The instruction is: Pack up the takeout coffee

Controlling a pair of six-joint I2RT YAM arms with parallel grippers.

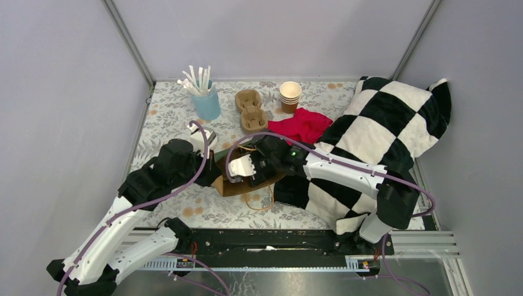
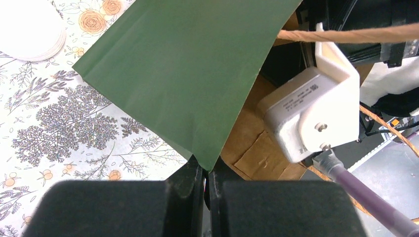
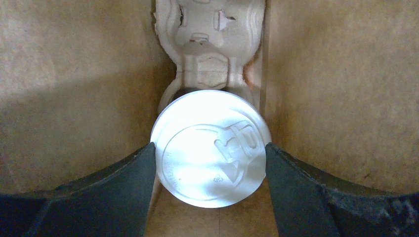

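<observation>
The takeout coffee (image 3: 210,148) shows only its round white lid, deep inside a paper bag with brown inner walls (image 3: 74,74). It sits against a pulp cup carrier (image 3: 210,39) at the bag's bottom. My right gripper (image 3: 210,147) reaches into the bag, its two dark fingers pressed on either side of the lid. From above, that gripper (image 1: 247,168) is sunk in the bag's mouth (image 1: 247,185). My left gripper (image 2: 206,173) is shut on the corner of the bag's green outer flap (image 2: 183,64), at the bag's left side (image 1: 213,163).
At the back stand a blue cup of white sticks (image 1: 205,98), an empty pulp carrier (image 1: 251,110) and a stack of lidless paper cups (image 1: 290,95). A red cloth (image 1: 300,126) and a checkered pillow (image 1: 382,129) lie to the right. White lids (image 2: 29,29) sit left of the bag.
</observation>
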